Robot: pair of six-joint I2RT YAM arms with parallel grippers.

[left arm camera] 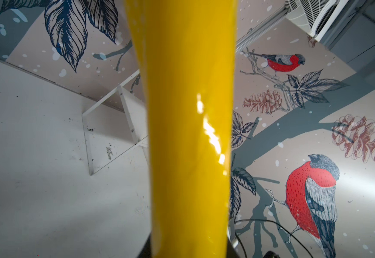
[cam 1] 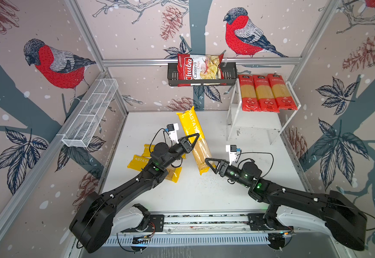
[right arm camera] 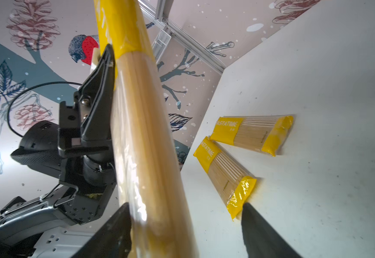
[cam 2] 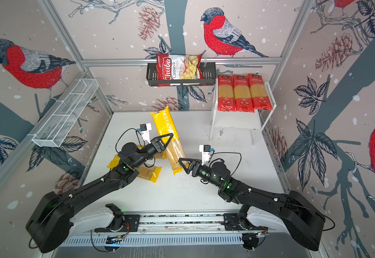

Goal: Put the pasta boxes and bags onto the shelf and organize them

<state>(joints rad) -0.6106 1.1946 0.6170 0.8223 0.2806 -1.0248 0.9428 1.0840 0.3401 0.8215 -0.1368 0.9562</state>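
Mid-table, the left claw (cam 1: 194, 138) is clamped on the held yellow pack (cam 1: 190, 125) where its far yellow sleeve meets the clear middle. The pack hangs tilted over the table (cam 1: 204, 196), its far end raised toward the back wall. Its near end sits between the fingers of the right claw (cam 1: 209, 164), whose jaws stand apart. In the right wrist view the pack lies against one finger (right arm camera: 112, 234) and clear of the other.

Two other yellow packs (right arm camera: 252, 134) lie flat to its left, partly under the left arm, close together and angled to each other.

Far right, the shelf (cam 1: 256, 121) carries three red-ended packs (cam 1: 264, 93) side by side on its top board, covering most of it. Its lower board shows bare white. On the back wall a black basket (cam 1: 229, 76) holds a chips bag (cam 1: 200, 67). A white wire basket (cam 1: 90, 111) hangs on the left wall.

Bare table stretches between the held pack and the shelf legs, and along the near edge in front of both arms.
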